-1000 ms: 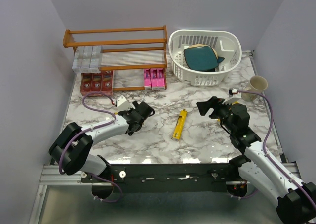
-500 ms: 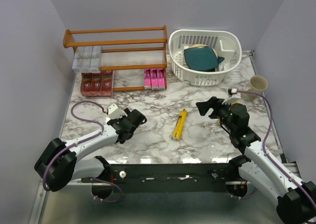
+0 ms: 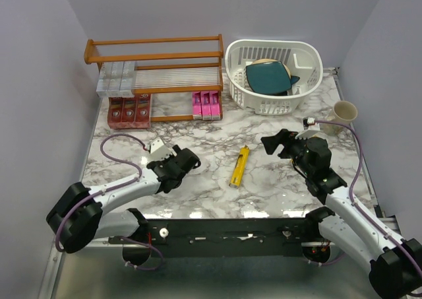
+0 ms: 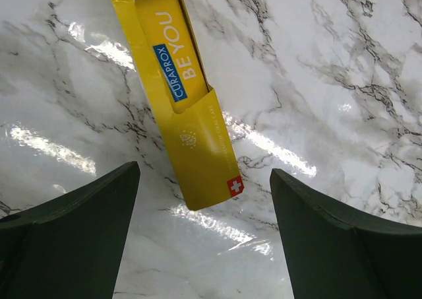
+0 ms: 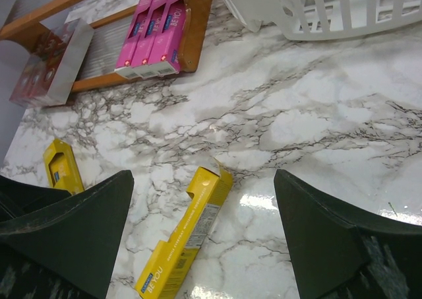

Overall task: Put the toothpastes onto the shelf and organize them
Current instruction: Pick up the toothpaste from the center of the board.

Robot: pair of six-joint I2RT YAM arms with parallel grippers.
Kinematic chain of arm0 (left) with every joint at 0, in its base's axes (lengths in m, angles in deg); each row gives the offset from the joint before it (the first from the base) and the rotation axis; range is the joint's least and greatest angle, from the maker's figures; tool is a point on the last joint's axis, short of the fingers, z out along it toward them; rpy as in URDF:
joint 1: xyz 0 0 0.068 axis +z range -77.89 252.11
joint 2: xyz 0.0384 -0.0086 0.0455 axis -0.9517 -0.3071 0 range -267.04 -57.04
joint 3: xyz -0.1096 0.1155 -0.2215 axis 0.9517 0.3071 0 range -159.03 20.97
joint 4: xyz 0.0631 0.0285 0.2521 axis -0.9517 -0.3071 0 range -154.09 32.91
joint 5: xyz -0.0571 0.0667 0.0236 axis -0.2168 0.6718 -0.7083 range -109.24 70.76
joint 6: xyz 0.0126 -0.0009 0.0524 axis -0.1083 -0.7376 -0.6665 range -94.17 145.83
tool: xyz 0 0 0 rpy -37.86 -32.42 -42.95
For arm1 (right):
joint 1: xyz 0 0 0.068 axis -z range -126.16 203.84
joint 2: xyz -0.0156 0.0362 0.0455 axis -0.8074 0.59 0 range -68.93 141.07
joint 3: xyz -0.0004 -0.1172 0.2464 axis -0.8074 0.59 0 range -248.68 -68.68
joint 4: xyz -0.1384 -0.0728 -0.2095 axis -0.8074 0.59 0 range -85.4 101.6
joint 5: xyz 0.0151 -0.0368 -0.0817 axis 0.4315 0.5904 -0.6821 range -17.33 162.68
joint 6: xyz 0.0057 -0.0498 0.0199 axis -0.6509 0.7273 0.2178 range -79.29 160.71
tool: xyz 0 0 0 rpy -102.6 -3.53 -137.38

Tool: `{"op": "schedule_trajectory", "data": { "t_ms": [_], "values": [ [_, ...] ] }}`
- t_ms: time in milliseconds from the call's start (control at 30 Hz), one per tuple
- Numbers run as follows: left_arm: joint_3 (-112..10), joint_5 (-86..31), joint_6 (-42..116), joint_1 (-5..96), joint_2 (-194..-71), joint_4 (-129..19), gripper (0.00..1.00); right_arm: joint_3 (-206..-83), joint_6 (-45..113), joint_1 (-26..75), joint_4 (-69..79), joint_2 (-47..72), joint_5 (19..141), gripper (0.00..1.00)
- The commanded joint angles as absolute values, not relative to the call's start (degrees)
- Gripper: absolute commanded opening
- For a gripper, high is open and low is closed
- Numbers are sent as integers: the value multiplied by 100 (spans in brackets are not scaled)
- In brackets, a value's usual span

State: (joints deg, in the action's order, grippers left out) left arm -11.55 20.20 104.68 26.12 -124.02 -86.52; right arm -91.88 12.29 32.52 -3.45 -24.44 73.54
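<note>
The left hand point(image 4: 204, 172) hangs with its fingers spread wide over a yellow toothpaste carton point(image 4: 179, 101) lying flat on the marble tabletop point(image 3: 211, 193) — not gripping it. The right hand point(image 5: 203, 175) is likewise wide and empty; a second yellow carton point(image 3: 239, 166) lies at its eight o'clock. At eleven o'clock, the shelf point(image 3: 155, 56) holds silver cartons point(image 3: 117, 78) on its slatted tier, with red cartons point(image 3: 129, 109) and pink cartons point(image 3: 206, 105) below.

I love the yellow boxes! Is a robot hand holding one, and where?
Nothing is held. The left gripper and right gripper are open and empty; the yellow carton lies on the table.
</note>
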Motion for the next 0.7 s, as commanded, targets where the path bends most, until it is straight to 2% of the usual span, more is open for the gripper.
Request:
{"op": "schedule_trajectory", "data": {
  "t_ms": [0,333,667],
  "values": [
    [-1384,2408,10730,2553,-12919,-8477,91,-9170,1285,3239,-515,-2393,7435,96],
    [-1217,2470,10880,2509,-13439,-8398,80,-9170,1276,3248,-524,-2341,7408,96],
    [-804,2655,10889,2369,-12763,-8776,61,-9170,1268,3239,-559,-2288,7435,95]
  ]
}}
